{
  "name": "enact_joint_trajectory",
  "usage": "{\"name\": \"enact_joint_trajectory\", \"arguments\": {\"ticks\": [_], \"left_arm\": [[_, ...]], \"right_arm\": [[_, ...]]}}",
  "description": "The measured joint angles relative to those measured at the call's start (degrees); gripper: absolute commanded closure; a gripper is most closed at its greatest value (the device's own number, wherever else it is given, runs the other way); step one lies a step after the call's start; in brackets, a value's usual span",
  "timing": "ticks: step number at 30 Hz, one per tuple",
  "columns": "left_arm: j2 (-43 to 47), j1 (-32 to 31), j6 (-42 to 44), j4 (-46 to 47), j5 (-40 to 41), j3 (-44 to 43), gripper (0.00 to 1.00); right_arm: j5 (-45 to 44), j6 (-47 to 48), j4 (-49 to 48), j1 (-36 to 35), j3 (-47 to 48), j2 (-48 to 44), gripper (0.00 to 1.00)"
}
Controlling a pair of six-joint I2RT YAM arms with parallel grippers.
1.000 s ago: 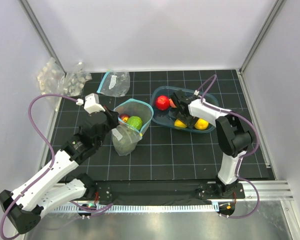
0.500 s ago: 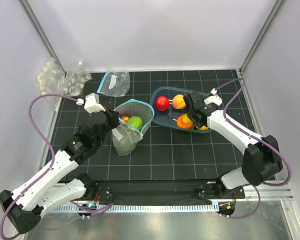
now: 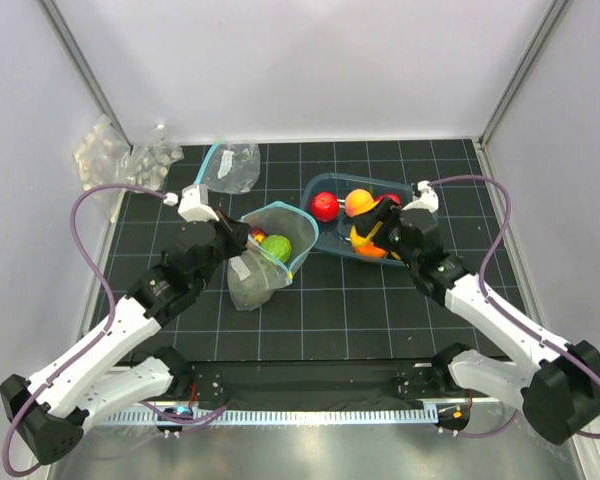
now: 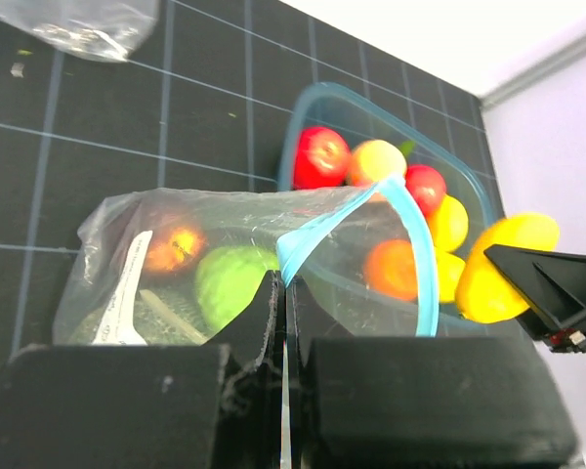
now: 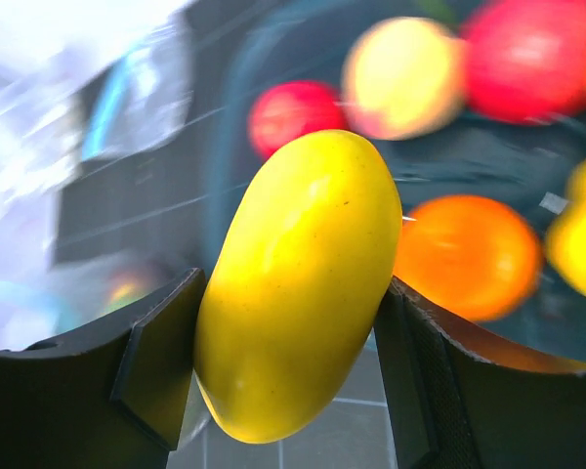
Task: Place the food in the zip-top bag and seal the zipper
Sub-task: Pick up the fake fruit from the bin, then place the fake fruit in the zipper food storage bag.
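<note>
lemon [image 5: 298,283], clamped in the right gripper [image 3: 378,237] over the tub [image 3: 420,195], near the zip-top bag [image 3: 265,262]; left gripper [image 4: 283,293] pinched together on the zipper [image 4: 410,234], holding the mouth up; risk: lemon clips the slack rim, folds it shut, rolls off.

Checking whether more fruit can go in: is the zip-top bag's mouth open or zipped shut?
Open. The zipper loops wide apart, pinched at one side by the left end effector; a green ball shows inside.
</note>
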State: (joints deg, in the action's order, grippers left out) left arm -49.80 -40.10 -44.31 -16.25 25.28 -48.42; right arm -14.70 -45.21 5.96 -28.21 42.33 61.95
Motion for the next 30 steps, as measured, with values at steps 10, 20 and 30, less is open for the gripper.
{"name": "enact_joint_trajectory", "arguments": {"ticks": [10, 20, 30], "left_arm": [[-4.3, 0.0, 3.0, 4.3, -12.6, -0.1, 1.00], [-5.0, 0.0, 4.4, 5.5, -18.3, -0.1, 1.00], [-3.8, 0.0, 4.5, 5.7, -17.5, -0.1, 1.00]], "right_arm": [[16.3, 13.0, -19.1, -7.8, -3.7, -4.5, 0.61], [20.2, 25.6, -25.1, -20.1, -3.7, -5.0, 0.64], [20.4, 30.1, -22.4, -23.1, 0.0, 4.2, 0.64]]}}
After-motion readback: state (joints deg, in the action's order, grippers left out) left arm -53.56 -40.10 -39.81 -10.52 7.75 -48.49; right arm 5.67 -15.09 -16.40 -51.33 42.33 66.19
